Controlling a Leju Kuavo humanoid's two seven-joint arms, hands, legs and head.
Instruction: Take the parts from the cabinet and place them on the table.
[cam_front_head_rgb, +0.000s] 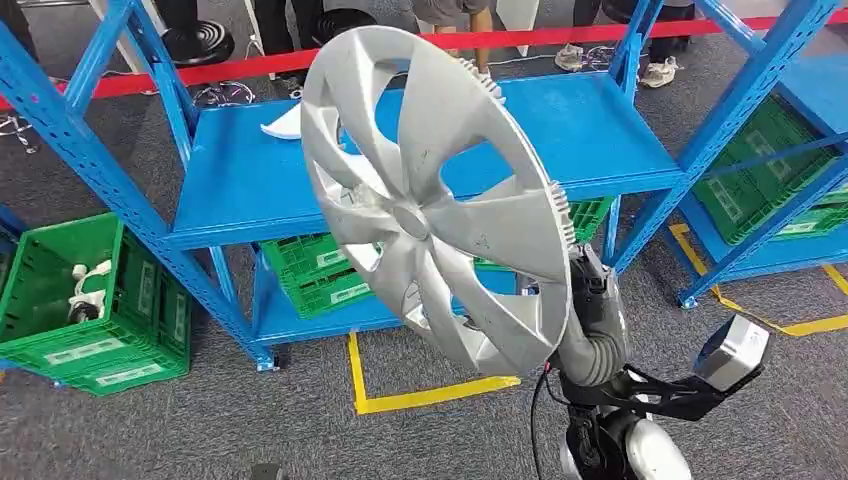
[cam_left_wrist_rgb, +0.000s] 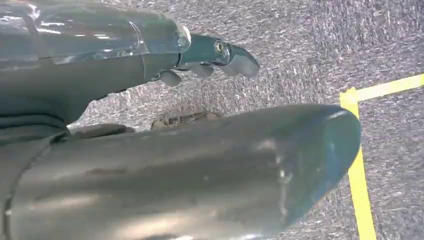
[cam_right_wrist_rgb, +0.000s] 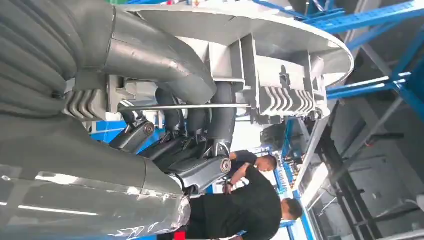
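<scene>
In front of the blue steel shelving (cam_front_head_rgb: 590, 130), the silver hubcap (cam_front_head_rgb: 430, 200) is held up in the air, tilted, by the right robot hand (cam_right_wrist_rgb: 195, 125), whose fingers (cam_right_wrist_rgb: 220, 117) curl around the ribbed clips at its rim. Left robot hand (cam_left_wrist_rgb: 220, 55) hangs over grey carpet (cam_left_wrist_rgb: 310, 45) with yellow floor tape (cam_left_wrist_rgb: 362, 195), holding nothing, fingers loosely extended. Green crates (cam_front_head_rgb: 90, 310) carry pale labels too small to read.

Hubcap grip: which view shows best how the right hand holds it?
Right wrist view: the fingers wrap the inner rim of the hubcap at close range. The head view shows the hubcap's face, with the right hand at its edge. The left wrist view shows carpet.
</scene>
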